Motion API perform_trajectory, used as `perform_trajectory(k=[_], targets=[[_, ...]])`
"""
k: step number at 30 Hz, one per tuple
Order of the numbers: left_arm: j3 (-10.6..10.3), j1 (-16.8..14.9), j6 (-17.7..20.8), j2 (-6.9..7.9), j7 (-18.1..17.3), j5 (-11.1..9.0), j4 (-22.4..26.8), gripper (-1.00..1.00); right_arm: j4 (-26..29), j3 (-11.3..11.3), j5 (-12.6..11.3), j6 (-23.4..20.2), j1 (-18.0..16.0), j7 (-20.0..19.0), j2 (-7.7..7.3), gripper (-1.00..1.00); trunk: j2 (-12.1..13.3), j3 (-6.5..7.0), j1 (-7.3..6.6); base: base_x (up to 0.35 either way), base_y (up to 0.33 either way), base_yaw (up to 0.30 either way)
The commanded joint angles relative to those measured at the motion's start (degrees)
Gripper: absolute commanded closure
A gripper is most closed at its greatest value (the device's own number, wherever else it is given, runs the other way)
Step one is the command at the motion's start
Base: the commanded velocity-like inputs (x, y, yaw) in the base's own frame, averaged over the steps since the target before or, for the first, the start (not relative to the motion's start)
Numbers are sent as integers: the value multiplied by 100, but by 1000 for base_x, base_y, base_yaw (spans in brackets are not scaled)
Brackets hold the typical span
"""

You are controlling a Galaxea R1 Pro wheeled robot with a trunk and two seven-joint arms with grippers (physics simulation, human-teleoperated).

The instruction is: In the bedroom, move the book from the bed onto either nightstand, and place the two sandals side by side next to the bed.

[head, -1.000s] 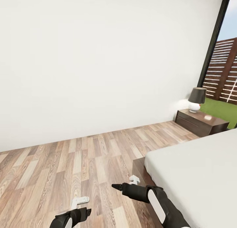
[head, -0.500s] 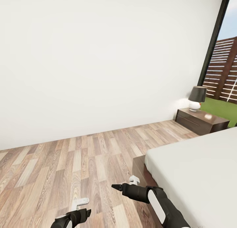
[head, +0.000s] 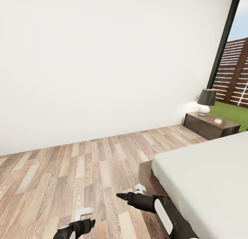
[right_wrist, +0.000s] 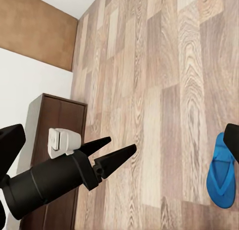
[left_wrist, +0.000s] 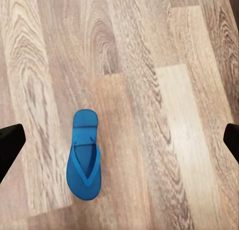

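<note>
status: early stage, as judged from the present views. no item is held and no placement is visible as done.

left end effector point(head: 90, 222): low over the wood-plank floor point(head: 69, 170) in the head view. in the left wrist view its two dark fingertips point(left_wrist: 10, 143) stand far apart at the frame edges, spread wide with nothing between them.

right end effector point(head: 120, 196): extended in front of the robot, beside the foot corner of the bed point(head: 206, 177). in the head view the tips come to a single point, but only because they are seen edge-on; they are spread wide open; nothing is pinched.

sandal point(left_wrist: 84, 160): one bright blue flip-flop lies flat on the floor, sole down, thong strap up, directly under the left end effector and apart from both fingertips. a blue sandal also shows at the edge of the right wrist view, partly cut off; whether it is the same one cannot be told.

bed: pale grey mattress on a dark brown frame; the visible part of the mattress carries no book.

nightstand point(head: 210, 125): dark wooden cabinet near the window, beside the bed, with a lamp point(head: 206, 101) on top.

remaining work, as a judgement: locate the book and transfer it to a nightstand; bring both sandals together beside the bed. the sandal under the left end effector is the nearest candidate for a grasp; its thin flat sole will likely need a low, edge-on pinch.
</note>
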State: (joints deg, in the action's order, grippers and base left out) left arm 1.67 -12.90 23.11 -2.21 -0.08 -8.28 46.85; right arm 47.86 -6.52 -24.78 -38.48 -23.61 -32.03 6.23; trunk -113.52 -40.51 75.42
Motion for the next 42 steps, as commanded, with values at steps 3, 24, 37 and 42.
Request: perform_trajectory(k=[3, 24, 37, 42], targets=[[17, -2, 36, -2, -1, -51, 9, -100, 4, 2, -27, -33, -3, 4, 1, -100, -125, -60, 66, 0, 0, 0], [561, -2, 9, 51, 48, -18, 20, -100, 4, 2, -34, -35, -3, 4, 1, -100, -967, -437, 527, 0, 0, 0], [737, -2, -8, 88, 53, 3, 18, -100, 4, 2, -33, -37, -3, 5, 1, -100, -1488, -671, 813, 0, 0, 0], [738, -2, -8, 97, 52, 4, 17, -100, 4, 7, -35, -37, -3, -4, 1, -100, -1689, -761, 922, 0, 0, 0]])
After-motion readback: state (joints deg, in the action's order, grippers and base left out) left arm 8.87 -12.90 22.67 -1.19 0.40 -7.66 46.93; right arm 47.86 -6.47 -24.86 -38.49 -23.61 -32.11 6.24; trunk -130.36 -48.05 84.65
